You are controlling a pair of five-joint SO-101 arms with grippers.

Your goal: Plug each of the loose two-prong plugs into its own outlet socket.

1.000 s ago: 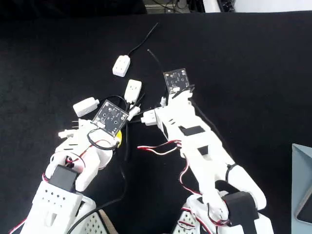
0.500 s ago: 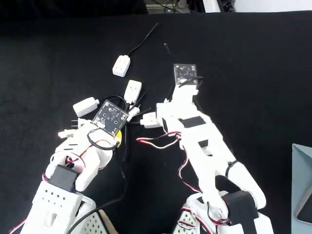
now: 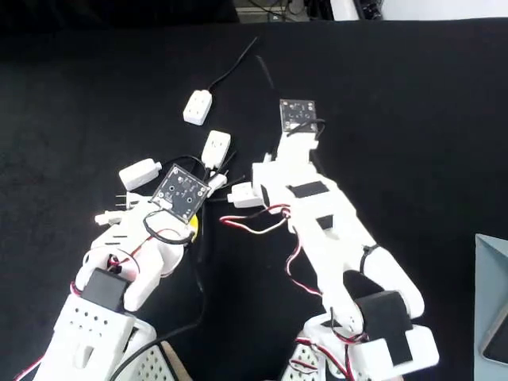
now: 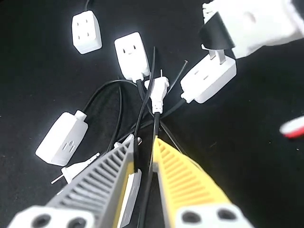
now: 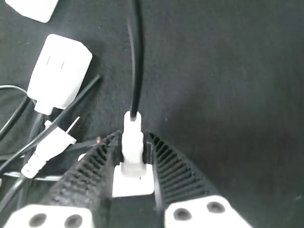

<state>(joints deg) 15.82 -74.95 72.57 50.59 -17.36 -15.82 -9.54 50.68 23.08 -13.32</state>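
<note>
My right gripper (image 5: 133, 135) is shut on a white plug (image 5: 132, 142) whose black cable (image 5: 135, 57) runs straight away from it. The right arm (image 3: 305, 198) stands mid-table. My left gripper (image 4: 142, 140) is shut on a thin black cable (image 4: 130, 190), with black cables (image 4: 152, 166) passing between its grey and yellow fingers. White outlets lie ahead: a four-hole one (image 4: 86, 31), a two-slot one (image 4: 130, 54), one on its side (image 4: 61, 137), and one (image 4: 209, 78) beside the right arm. Two loose plugs (image 4: 159, 90) (image 4: 76, 168) rest among the cables.
The black table (image 3: 413, 119) is bare to the right of the arms. A grey tray's corner (image 3: 492, 302) pokes in at the right edge. Tangled black cables (image 3: 202, 238) lie between the two arms, and one cable (image 3: 234, 67) trails toward the far edge.
The right arm has moved only slightly, carrying its plug and cable. The left arm has stayed put.
</note>
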